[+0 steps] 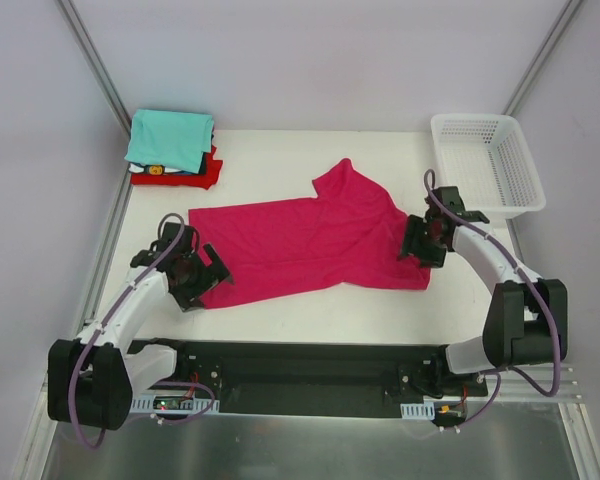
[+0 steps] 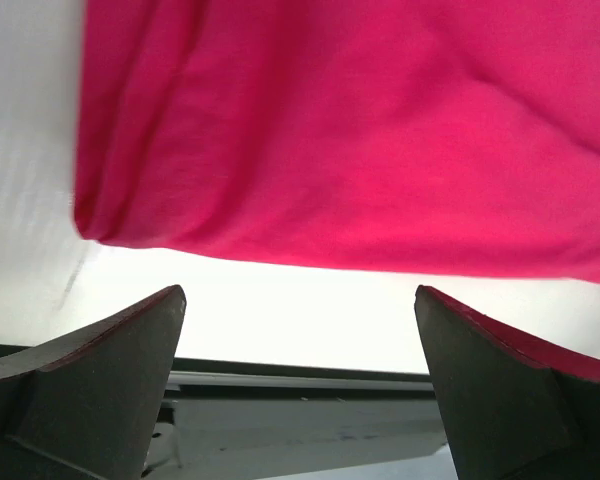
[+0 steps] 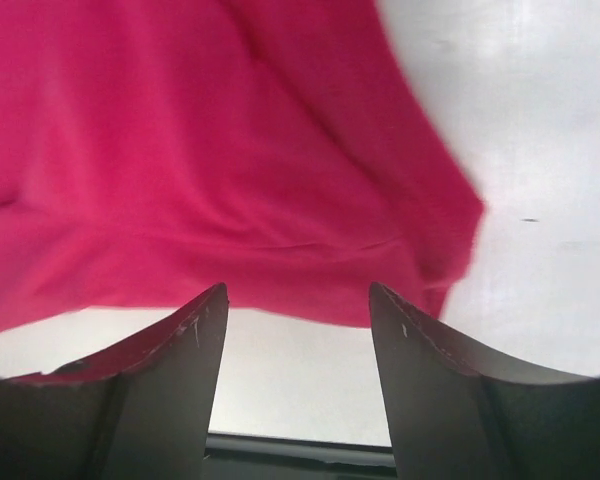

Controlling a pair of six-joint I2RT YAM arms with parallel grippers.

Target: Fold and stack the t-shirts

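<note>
Left pincer [image 2: 298, 300] and right pincer [image 3: 297, 290] gape, magenta t-shirt [image 1: 300, 240] just ahead.

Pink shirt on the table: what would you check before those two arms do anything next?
1. Left gripper open, nothing between its jaws: ok.
2. Right gripper open, nothing between its jaws: ok.
3. Edge of the pink shirt just ahead of each gripper: ok.
4. Smoothness of the pink shirt: not ok, creased, one flap juts toward the far side.
5. Folded stack apart from the pink shirt: ok.
6. Height of the grippers above the table: cannot tell.
</note>
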